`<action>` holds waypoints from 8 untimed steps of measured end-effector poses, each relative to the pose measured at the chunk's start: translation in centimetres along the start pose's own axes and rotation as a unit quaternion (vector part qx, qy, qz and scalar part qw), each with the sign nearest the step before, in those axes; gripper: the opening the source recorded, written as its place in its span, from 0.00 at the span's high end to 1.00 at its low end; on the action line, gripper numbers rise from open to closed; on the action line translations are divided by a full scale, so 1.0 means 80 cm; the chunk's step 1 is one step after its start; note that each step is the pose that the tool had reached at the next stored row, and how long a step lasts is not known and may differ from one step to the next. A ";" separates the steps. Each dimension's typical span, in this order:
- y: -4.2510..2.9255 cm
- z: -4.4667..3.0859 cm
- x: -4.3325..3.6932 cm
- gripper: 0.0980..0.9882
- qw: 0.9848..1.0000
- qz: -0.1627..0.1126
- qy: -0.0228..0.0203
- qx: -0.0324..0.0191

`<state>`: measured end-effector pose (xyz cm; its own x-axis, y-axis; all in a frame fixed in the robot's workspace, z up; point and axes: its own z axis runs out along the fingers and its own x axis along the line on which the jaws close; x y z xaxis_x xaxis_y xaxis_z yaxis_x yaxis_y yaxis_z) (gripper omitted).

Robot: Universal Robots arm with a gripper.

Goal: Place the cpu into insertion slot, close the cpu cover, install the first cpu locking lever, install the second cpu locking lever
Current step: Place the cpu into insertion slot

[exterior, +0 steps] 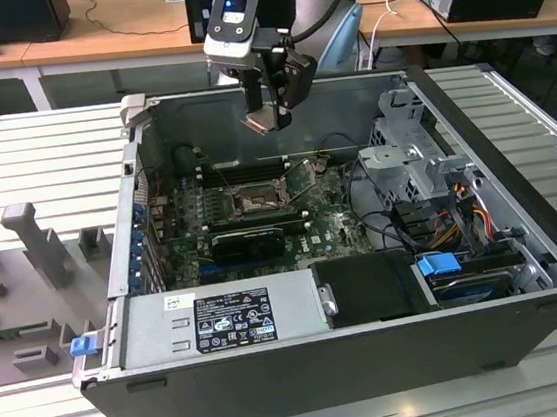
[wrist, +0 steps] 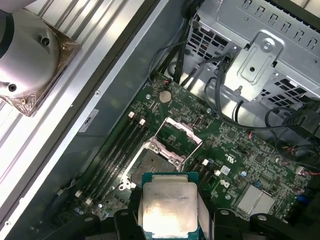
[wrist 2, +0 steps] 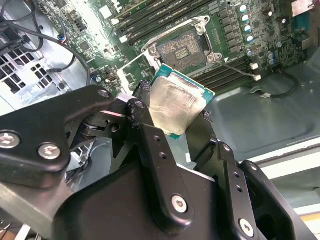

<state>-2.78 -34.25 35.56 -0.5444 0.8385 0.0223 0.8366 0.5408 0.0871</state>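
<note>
Status: cpu [wrist 2: 177, 107] clamped in hand [exterior: 268, 118], well abv insertion slot [exterior: 255, 202]; slot empty, cpu cover [wrist: 178, 132] open, all 4 steps left.

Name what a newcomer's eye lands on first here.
A black gripper hangs over the open dark metal computer case, shut on the cpu, a small flat square chip with a pale silver-grey top. Below, on the green motherboard, the insertion slot, a square socket with a dark centre and silvery rim, lies uncovered and empty.
</note>
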 end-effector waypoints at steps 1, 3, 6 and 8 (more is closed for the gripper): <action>-0.0001 0.0001 0.000 0.52 1.000 0.002 0.000 0.000; -0.0001 0.0006 0.000 0.52 1.000 0.011 -0.001 0.000; -0.0002 0.0019 0.000 0.52 0.999 0.033 -0.003 -0.001; -0.0003 0.0032 0.000 0.52 0.999 0.053 -0.005 -0.001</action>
<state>-2.78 -34.25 35.30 -0.4524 0.8915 0.0212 0.8892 0.4492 0.0867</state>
